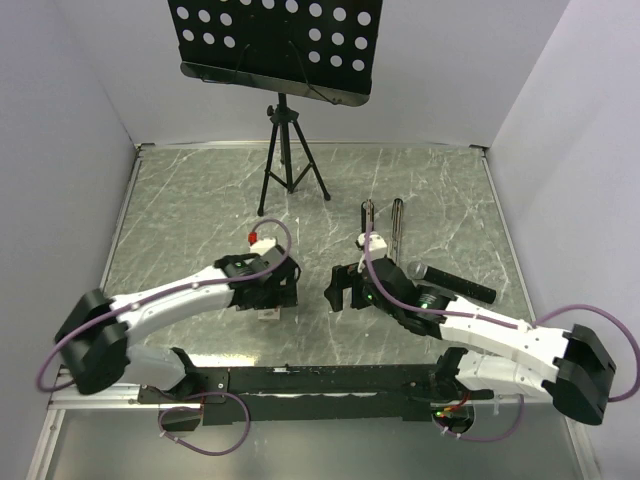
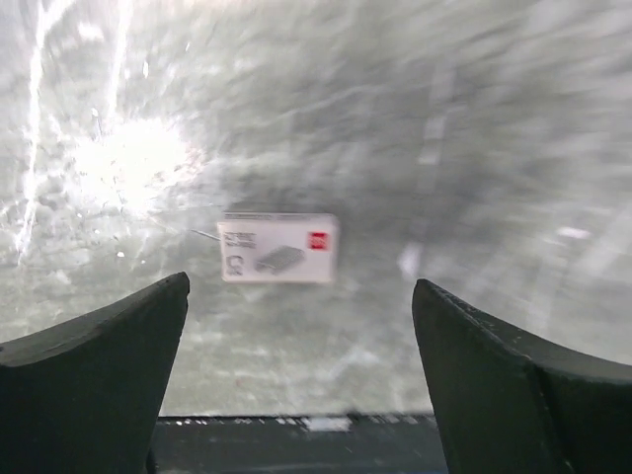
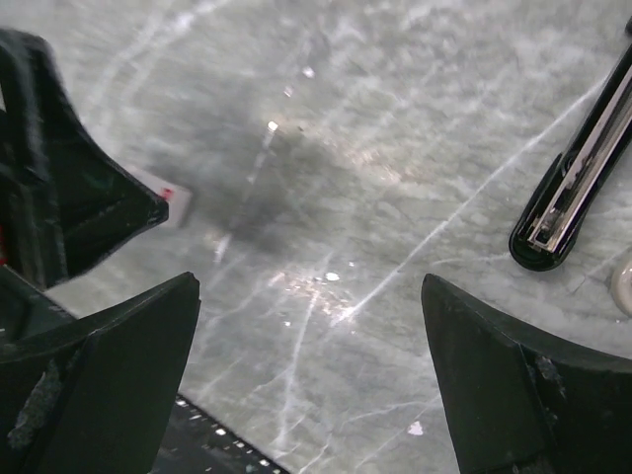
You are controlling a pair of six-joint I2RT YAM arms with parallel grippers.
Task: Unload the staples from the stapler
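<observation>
The stapler lies opened flat as two narrow dark bars (image 1: 384, 228) at the table's middle back. One black end with its silvery channel shows in the right wrist view (image 3: 576, 188). The staples, a small white rectangular block with a printed label (image 2: 277, 248), lie on the marble just beyond my left gripper (image 2: 301, 288), which is open and empty. In the top view the block (image 1: 268, 313) peeks out under that gripper (image 1: 272, 297). My right gripper (image 1: 343, 292) is open and empty (image 3: 311, 286), near and left of the stapler. The block's corner (image 3: 174, 203) shows behind the left gripper's finger.
A black tripod (image 1: 290, 165) holding a perforated black stand (image 1: 275, 40) stands at the back centre. A black rail (image 1: 320, 383) runs along the near edge between the arm bases. White walls close the table's left, right and back sides.
</observation>
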